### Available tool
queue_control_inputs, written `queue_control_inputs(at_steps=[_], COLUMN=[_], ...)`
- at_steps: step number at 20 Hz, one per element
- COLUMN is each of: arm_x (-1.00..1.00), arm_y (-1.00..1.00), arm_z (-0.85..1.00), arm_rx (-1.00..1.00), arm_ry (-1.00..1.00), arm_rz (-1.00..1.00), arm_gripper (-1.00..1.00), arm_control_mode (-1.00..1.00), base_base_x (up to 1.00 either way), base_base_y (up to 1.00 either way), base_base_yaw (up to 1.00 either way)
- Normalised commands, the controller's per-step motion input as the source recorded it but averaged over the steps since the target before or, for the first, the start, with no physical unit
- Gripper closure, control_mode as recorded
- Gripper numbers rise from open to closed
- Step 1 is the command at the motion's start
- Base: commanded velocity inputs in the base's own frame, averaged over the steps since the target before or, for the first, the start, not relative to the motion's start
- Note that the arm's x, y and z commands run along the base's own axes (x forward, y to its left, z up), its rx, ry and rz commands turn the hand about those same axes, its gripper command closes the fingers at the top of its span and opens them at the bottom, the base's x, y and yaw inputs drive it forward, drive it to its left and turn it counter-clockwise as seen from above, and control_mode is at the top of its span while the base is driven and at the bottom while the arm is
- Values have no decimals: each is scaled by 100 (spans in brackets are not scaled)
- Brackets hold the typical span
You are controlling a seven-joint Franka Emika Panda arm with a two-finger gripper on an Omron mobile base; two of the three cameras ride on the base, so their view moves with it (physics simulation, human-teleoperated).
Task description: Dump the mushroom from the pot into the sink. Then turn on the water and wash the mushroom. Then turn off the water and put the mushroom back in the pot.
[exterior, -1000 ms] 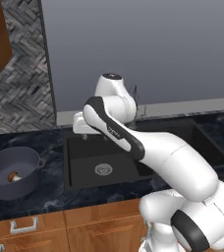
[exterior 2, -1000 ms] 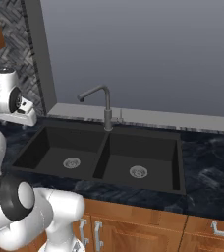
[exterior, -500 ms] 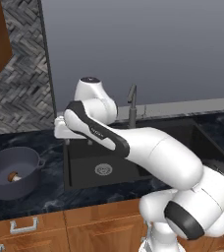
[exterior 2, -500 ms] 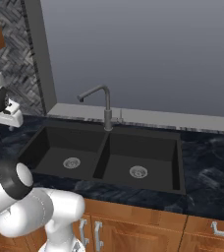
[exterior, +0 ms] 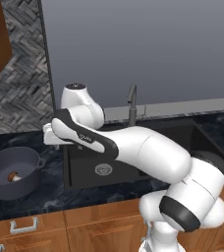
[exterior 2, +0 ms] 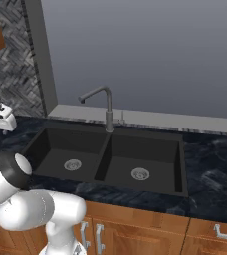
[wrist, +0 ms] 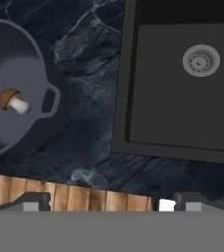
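Swings left from over the sink (wrist: 182,83) toward the pot (wrist: 15,88). Jaws wide apart, empty. Should grab the near handle (wrist: 50,101), keeping mushroom (wrist: 13,102) inside.

I've swung the arm (exterior: 133,145) steadily leftward across the last second: in the left base view its wrist was over the sink's (exterior: 84,170) left edge and is now out over the table (exterior: 50,184), closer to the pot (exterior: 11,172). The elbow has followed, now stretching across the basin and hiding more of it. In the right base view the hand has slid to the left frame edge, with more of the white arm body crowding the lower left.
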Motion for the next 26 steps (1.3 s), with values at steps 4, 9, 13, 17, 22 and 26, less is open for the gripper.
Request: queue_control_inputs(at_steps=[4,9,13,17,22,26], arm_x=[15,21,29,35,34,31], arm_y=[41,29,20,23,27,32], arm_z=[-19,-16,-17,-16,-19,-22], arm_rx=[-3,0,0,0,0,-2], arm_ry=[0,0,0,0,0,0], arm_rz=[2,3,4,5,4,5], arm_gripper=[-100,-100,-100,-100,-100,-100], arm_control_mode=[-100,-100,-100,-100,-100,-100], base_base_x=[0,0,0,0,0,0], base_base_y=[0,0,0,0,0,0], base_base_yaw=[0,0,0,0,0,0])
